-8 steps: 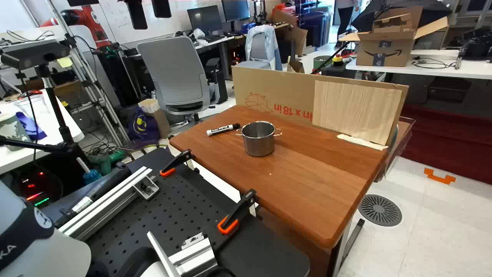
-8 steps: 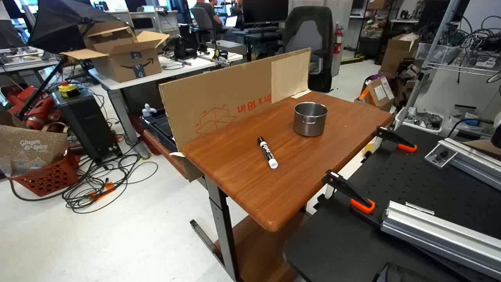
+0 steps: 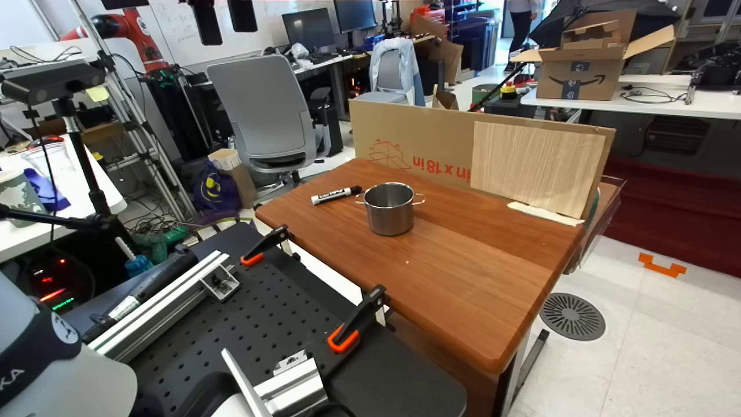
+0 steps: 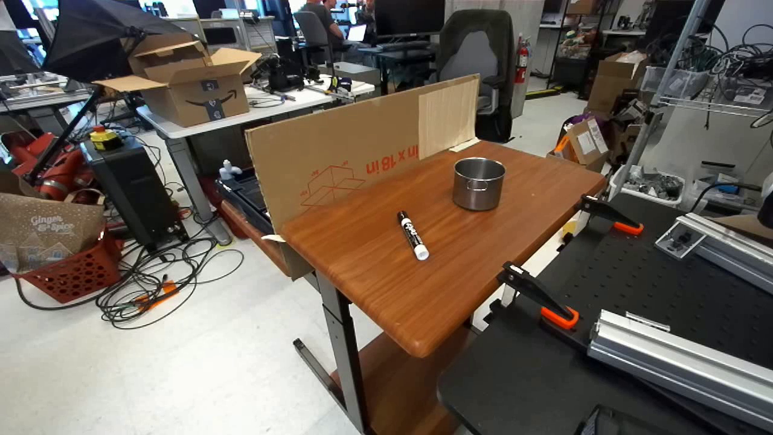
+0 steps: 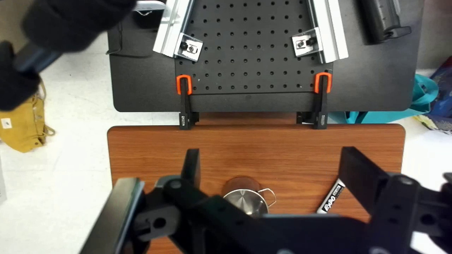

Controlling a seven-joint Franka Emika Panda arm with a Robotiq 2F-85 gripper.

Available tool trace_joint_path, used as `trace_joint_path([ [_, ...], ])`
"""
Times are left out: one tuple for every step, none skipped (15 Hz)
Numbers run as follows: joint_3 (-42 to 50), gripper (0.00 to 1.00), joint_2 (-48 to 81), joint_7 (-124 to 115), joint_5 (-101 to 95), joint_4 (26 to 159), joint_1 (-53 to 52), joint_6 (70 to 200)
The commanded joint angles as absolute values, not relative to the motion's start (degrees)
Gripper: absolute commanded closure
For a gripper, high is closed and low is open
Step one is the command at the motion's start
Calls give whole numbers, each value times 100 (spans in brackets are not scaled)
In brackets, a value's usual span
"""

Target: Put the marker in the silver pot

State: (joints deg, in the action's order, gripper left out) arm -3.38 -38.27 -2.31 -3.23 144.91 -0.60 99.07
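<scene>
no step looks done: below the claw (image 5: 272, 164), spread wide and empty, the marker (image 5: 331, 197) lies on the table (image 5: 247, 148) apart from the silver pot (image 5: 246, 200), so grasping, carrying and dropping remain.

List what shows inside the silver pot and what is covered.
In the wrist view, bare shiny metal shows inside the silver pot; the tool covers the rest, which cannot be judged there.
</scene>
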Motion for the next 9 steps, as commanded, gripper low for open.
trace_joint_path([
  [-361,0,-3428,-553,242,14448,-220,10390],
  [-419,0,-3281,-731,508,14459,-277,10658],
  [-464,0,-3151,-854,714,14463,-322,10901],
  [-525,0,-2959,-1010,927,14455,-371,11190],
  [-594,0,-2835,-1168,1090,14471,-415,11449],
  [-667,0,-2586,-1333,1224,14454,-450,11762],
  [-744,0,-2417,-1499,1329,14450,-481,12017],
  [-824,0,-2160,-1681,1394,14413,-498,12296],
  [-894,0,-1956,-1840,1413,14398,-519,12546],
])
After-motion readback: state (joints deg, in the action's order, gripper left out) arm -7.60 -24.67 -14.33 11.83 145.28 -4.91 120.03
